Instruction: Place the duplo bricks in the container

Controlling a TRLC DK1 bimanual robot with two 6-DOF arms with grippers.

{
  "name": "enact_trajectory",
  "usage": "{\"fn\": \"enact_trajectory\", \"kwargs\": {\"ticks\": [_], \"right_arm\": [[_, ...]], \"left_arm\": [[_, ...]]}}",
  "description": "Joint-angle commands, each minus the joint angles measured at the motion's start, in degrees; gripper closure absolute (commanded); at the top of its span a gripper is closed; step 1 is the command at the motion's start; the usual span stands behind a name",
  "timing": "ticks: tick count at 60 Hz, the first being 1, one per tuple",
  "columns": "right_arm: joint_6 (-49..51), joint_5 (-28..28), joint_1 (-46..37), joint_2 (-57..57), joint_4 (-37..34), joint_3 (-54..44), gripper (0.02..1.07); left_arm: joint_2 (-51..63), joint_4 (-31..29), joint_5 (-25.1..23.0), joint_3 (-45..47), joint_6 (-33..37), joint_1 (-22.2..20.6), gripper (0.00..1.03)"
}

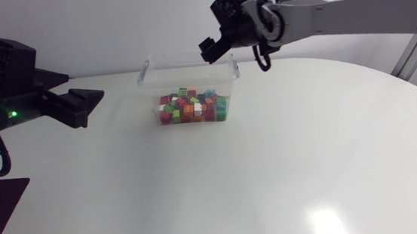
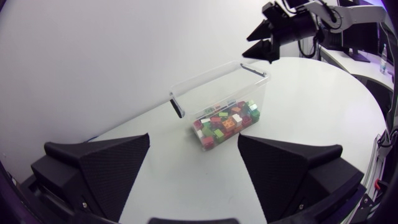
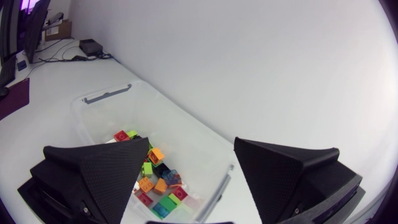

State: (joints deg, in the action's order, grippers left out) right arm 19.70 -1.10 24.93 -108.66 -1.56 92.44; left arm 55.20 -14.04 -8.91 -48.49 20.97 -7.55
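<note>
Right tool spread open and empty, hanging over the container's far rim. Duplo bricks sit heaped inside, just below and ahead of it. Left tool also open, well apart.

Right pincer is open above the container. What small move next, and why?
Probably pull the right pincer back from the container: it is open and empty, the bricks lie inside, and I see none loose on the table.
</note>
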Motion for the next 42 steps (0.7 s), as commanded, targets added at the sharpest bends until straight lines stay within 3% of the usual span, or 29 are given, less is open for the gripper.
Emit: {"fn": "enact_trajectory", "kwargs": {"ticks": [1,19,42], "right_arm": [[0.3,-1.5,-0.8,8.7,2.6,-8.0,0.06],[-0.4,-8.3,-3.2,36.6,4.4,-34.3,0.06],[-0.4,-14.8,-8.8,63.4,1.7,-54.2,0.06]], "left_arm": [[-3.1,0.9,-0.2,3.2,-0.5,1.1,0.05],[-14.9,0.0,1.1,9.8,-1.2,4.9,0.05],[-28.6,-0.1,1.1,18.5,-1.0,8.3,0.05]]}}
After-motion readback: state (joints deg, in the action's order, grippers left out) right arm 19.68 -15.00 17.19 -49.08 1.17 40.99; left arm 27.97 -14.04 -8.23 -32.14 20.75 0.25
